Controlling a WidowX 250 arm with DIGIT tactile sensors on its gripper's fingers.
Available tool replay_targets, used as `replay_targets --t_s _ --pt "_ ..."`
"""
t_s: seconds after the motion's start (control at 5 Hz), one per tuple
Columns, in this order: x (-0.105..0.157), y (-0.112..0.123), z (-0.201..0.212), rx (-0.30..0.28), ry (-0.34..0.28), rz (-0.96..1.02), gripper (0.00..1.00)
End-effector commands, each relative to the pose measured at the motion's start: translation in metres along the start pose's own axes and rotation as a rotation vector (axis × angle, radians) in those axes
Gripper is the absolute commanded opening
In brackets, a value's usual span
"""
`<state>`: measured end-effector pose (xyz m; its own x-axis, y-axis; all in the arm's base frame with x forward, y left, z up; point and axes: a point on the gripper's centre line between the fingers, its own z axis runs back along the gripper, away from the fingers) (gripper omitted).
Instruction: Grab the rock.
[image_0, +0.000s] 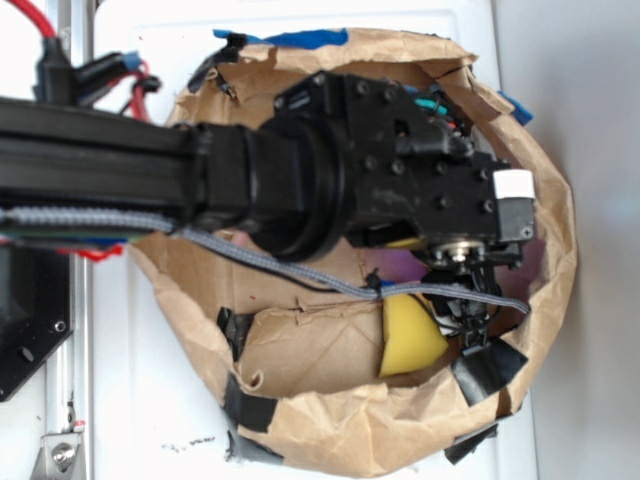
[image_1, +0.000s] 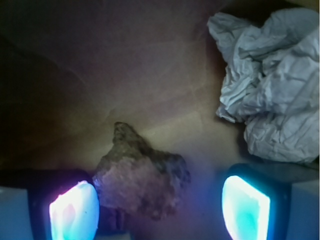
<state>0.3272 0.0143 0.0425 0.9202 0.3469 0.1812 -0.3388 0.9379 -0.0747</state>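
My hand (image_1: 160, 212) is spread around the rock (image_1: 142, 177), left pad (image_1: 75, 212) seemingly touching. I'd shift slightly left, centre it, then close, avoiding the paper wad (image_1: 270, 85).

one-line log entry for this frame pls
phase: pre-grasp | end effector: open, straddling rock | rock: on brown paper, nearer left pad | paper wad: clear | sponge: beside arm
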Motion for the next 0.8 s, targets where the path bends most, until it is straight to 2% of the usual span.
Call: replay_targets --t_s 0.0,0.2,0.6 --pt "0.0192 -0.0073 0.0259 -0.071 -0.074 0.012 1.00" --pt "0.0183 -0.0067 0.0302 -0.092 -0.076 0.015 1.00" --pt "0.0211 -0.0070 0.0282 -0.087 -0.090 0.018 1.00"
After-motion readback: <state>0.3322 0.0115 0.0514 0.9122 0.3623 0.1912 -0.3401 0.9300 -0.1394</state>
